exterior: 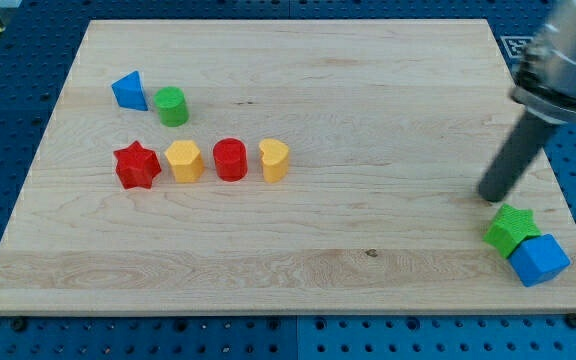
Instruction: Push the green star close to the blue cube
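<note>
Camera view, the only one on record. The green star (pixel 511 228) is sitting near the board's lower right corner, and the blue cube (pixel 540 259) is lying just below and to the right of it; the two appear to be touching along one edge. Judged from that, the goal of bringing the star close to the cube looks already met, or as good as met.

The tip (pixel 487 197) is resting just above and slightly left of the star, apart from it by a narrow gap. That placement fits a push toward the cube: the rod is standing on the star's far side from the cube, leaning up toward the view's right into the arm's grey body. There are no jaws on this arm, only the bare rod, so nothing is being gripped.

The other blocks are lying well apart, at the view's left. A blue triangular block (pixel 129 90) and a green cylinder (pixel 172 105) are sitting side by side near the top. Below them a row is running left to right: red star (pixel 136 165), yellow block (pixel 184 160), red cylinder (pixel 230 159), yellow heart (pixel 274 160). None is in the tip's way.

The surface is a pale wooden board (pixel 298 90), flat and clean. It is lying on a blue perforated table (pixel 8 120).
</note>
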`<state>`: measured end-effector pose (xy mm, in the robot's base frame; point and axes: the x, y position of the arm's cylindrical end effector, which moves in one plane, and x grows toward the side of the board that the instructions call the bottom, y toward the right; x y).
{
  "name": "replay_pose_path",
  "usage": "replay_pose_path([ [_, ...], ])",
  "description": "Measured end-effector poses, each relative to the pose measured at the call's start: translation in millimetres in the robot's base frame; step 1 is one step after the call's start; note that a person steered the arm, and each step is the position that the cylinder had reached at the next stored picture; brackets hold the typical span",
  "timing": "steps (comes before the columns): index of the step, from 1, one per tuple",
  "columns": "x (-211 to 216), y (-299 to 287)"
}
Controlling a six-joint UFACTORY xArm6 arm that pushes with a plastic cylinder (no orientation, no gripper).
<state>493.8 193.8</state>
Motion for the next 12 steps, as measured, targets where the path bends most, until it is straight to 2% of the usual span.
replay_pose_path([
  [1,-4,-52],
  [3,48,-56],
  [4,55,-56],
  [10,57,8],
  [11,56,7],
  [12,38,-30],
])
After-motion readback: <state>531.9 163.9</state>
